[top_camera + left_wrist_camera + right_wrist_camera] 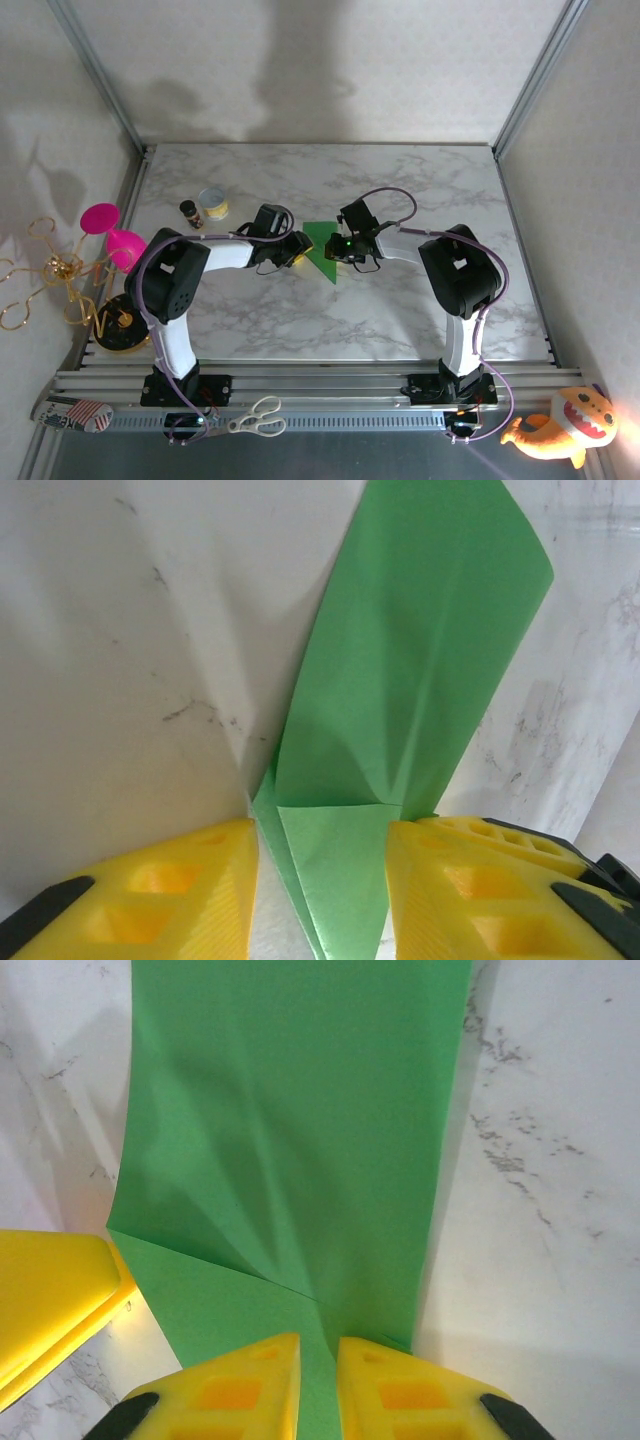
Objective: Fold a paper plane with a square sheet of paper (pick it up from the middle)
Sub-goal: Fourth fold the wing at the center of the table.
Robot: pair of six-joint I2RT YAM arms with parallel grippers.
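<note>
I am holding my right gripper slightly open over the creased green paper (290,1140), its fingers nearly together on the sheet's edge. My left gripper (320,835) is standing part open, its fingers straddling a folded corner. The paper is sitting between both grippers at the middle of the table (400,320).

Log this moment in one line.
paper: creased, partly folded | left gripper: open, astride paper | right gripper: slightly open over paper
</note>
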